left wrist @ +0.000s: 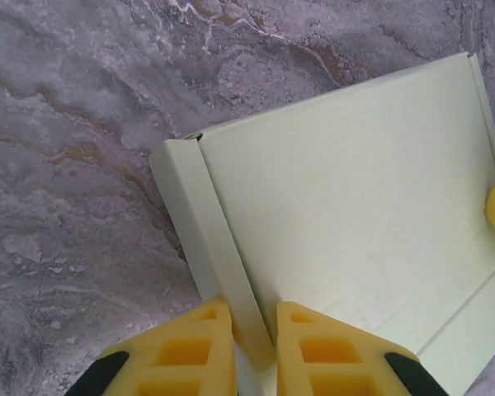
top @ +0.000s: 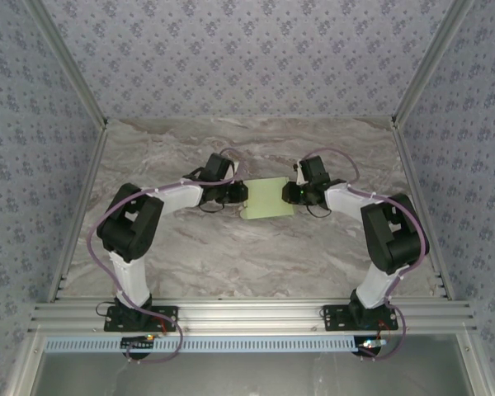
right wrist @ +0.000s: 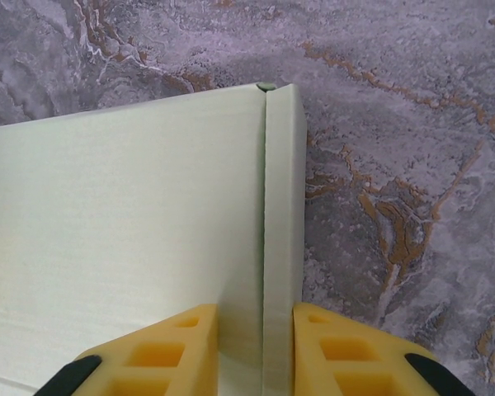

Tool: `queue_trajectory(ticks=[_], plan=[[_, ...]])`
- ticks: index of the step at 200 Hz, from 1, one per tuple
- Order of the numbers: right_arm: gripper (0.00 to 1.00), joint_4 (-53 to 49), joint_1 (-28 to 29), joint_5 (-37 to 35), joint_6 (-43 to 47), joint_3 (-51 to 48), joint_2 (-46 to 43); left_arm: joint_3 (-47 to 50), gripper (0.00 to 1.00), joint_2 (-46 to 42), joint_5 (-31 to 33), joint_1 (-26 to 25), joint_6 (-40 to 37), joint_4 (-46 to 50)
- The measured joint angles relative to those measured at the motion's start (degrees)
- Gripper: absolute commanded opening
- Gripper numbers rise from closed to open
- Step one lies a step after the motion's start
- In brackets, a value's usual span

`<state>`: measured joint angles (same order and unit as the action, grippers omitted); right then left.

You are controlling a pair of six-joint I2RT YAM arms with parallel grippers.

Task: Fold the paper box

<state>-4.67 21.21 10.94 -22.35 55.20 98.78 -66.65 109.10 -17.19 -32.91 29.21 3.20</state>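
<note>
From above, the paper box lies mid-table, with the left gripper and right gripper at its two ends. At the left wrist, the jaws pinch the raised side wall. At the right wrist, the jaws straddle the opposite wall; I cannot tell if they press it. It looks like light, thin card that creases easily, so it is best gripped low on the walls, near the folds.

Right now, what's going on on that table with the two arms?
Two robot arms are working on a pale green paper box in the middle of the marble table. The left fingers pinch its left side wall; the right fingers straddle its right wall, with a gap showing on one side.
</note>
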Motion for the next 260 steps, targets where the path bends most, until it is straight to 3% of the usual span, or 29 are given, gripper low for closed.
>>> queue_trajectory(ticks=[88,148,204,260], plan=[[0.30,-2.1,-0.9,0.9,1.3,1.4,0.2,0.5,0.17,0.0,-1.2,0.8,1.6,-1.3],[0.38,-7.2,-2.2,3.7,3.0,4.3,0.3,0.8,0.27,-0.3,-0.8,0.6,2.0,-1.6],[0.49,-10.7,-2.6,4.1,5.1,9.3,0.3,0.8,0.44,-1.7,0.3,0.5,1.9,-0.6],[0.53,-13.8,-3.3,3.1,6.6,10.6,1.0,0.8,0.53,-4.5,1.8,0.6,0.5,0.1]])
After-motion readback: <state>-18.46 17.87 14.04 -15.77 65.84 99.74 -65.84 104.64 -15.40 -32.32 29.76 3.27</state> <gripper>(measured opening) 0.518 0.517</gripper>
